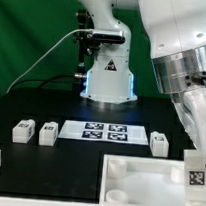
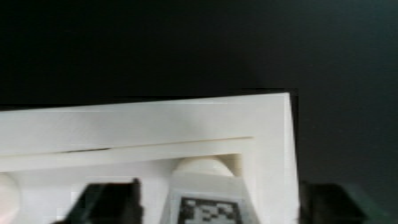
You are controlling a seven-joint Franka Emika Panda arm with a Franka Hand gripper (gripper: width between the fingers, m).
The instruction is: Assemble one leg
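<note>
My gripper (image 2: 224, 190) is closed, jaws holding the leg (image 2: 210, 207) at the tray-shaped top's (image 2: 143, 130) corner, so moving off-centre could shove it crooked.

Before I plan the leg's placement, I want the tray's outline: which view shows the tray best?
The exterior view: the tray shows its raised rims and much of its span, cut off by the frame's edge and partly hidden by the leg at right. The wrist view shows just one corner, behind a leg.
</note>
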